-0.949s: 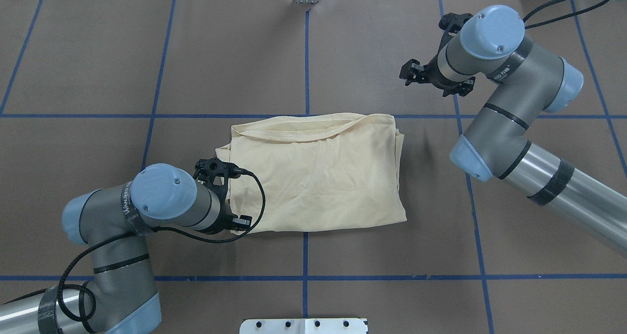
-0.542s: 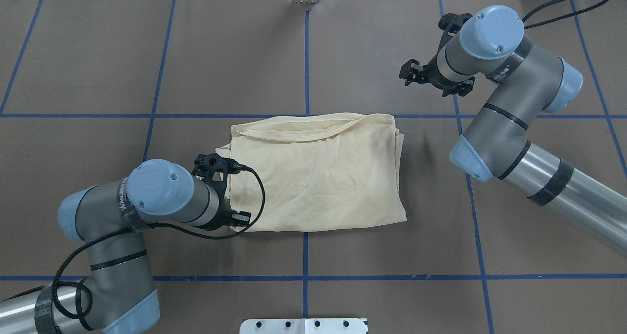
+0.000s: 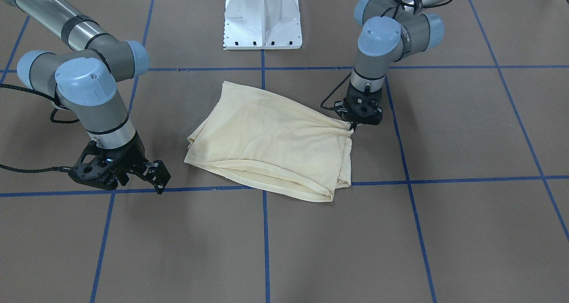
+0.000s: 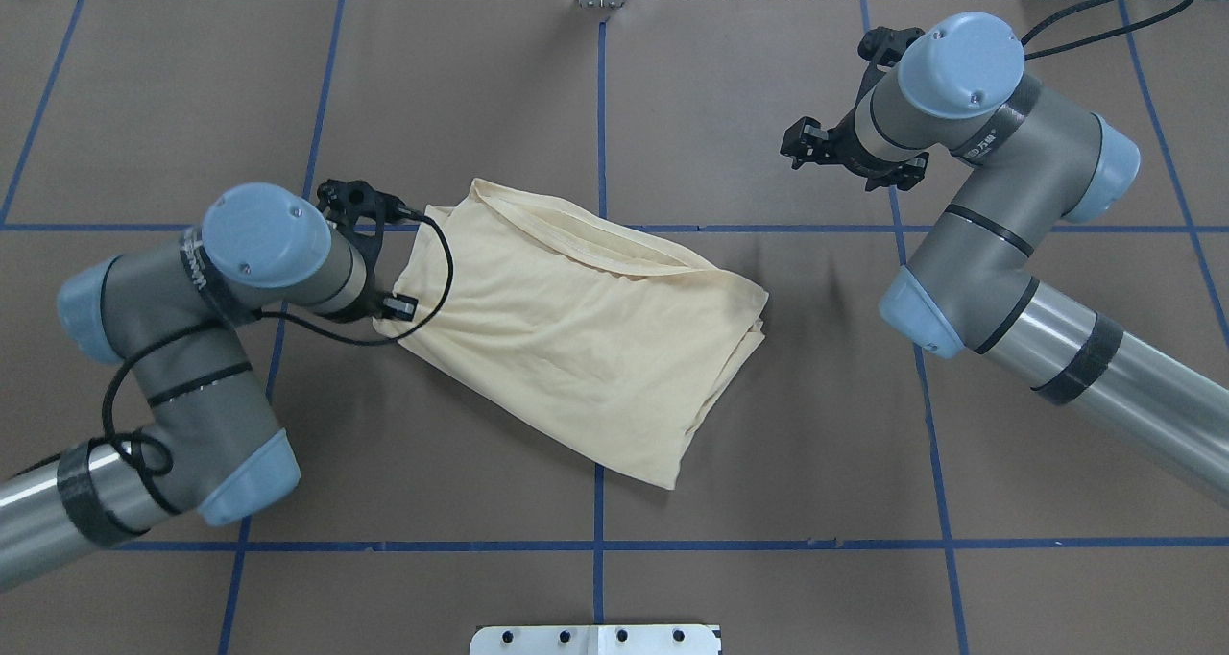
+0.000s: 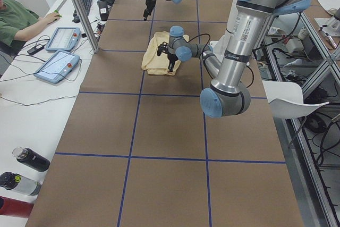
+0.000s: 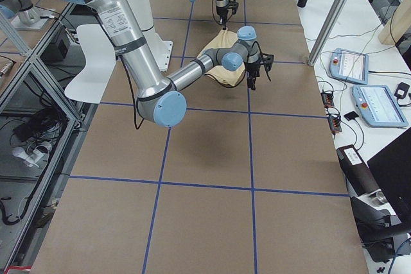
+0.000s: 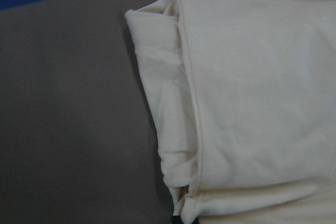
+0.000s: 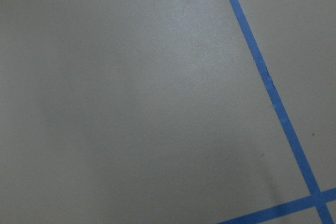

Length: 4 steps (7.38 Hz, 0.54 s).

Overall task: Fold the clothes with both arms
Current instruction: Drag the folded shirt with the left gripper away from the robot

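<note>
My left gripper (image 3: 354,124) pinches the folded shirt (image 4: 576,338) by its 9 o'clock corner mid-tabletop (image 4: 768,463), right gripper (image 3: 143,175) spread idle at 2 o'clock, so any one-corner drag could, I reckon, skew and unravel the fold.

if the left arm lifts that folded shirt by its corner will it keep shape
Probably not: the shirt looks floppy, its cloth bunching into creases where the left pincer pinches the corner. Thin and likely light, it should lift easily, but the layers at its edge may slide apart.
</note>
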Tool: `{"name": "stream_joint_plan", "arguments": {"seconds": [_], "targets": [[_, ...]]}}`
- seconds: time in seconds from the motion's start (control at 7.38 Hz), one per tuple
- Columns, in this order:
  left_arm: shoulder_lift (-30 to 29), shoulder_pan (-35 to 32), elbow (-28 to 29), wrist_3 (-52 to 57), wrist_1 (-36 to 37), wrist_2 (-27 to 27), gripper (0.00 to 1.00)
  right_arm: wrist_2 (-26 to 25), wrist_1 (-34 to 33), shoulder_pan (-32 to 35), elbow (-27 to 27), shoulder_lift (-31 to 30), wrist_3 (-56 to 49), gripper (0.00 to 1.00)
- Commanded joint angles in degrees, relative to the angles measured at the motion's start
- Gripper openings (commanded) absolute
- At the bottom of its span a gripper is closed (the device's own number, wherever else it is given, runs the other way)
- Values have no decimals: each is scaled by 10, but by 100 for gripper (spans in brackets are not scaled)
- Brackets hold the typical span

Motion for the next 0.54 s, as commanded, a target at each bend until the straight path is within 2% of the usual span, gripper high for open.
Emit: {"name": "stream_joint_plan", "arguments": {"seconds": [0.0, 0.27, 0.41], "targets": [[-112, -83, 150, 72, -17, 20, 0, -1, 0, -1, 0, 1, 2, 100], [-247, -100, 352, 71, -124, 21, 0, -1, 0, -1, 0, 5, 2, 100], [-297, -104, 404, 66, -143, 19, 0, -1, 0, -1, 1, 6, 2, 100]]}}
